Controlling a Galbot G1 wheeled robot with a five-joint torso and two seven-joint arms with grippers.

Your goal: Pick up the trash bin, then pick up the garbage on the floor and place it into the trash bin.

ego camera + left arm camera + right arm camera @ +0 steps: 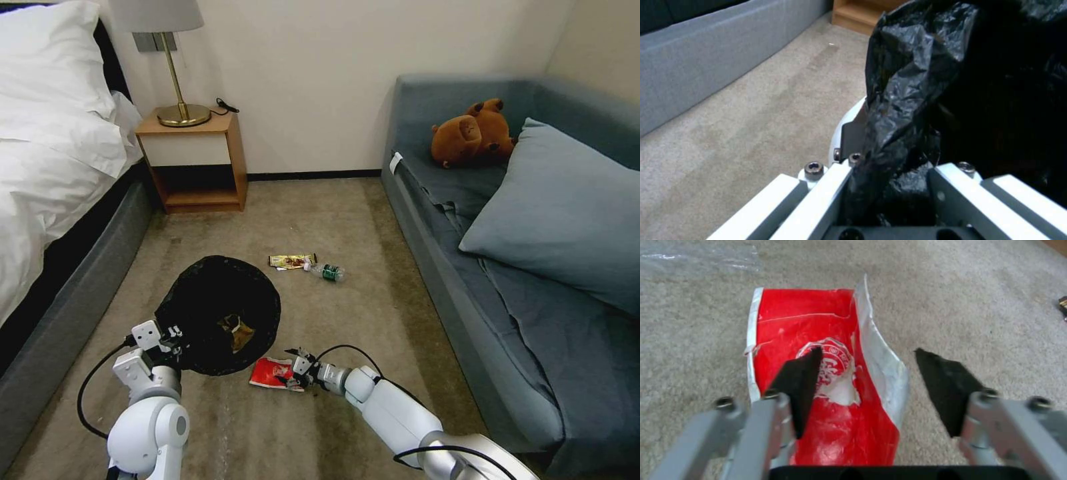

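A carpeted bedroom: white-sheeted bed (pixel 47 133), lamp-topped nightstand (pixel 193 160), blue-grey sofa (pixel 520 267).

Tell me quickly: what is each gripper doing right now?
Left gripper: shut on the trash bin rim.
Right gripper: open, fingers straddling one edge of the red-white wrapper on the carpet.

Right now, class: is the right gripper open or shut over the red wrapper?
Open. The right gripper has its black fingertips spread apart, astride the red wrapper lying flat on the carpet.
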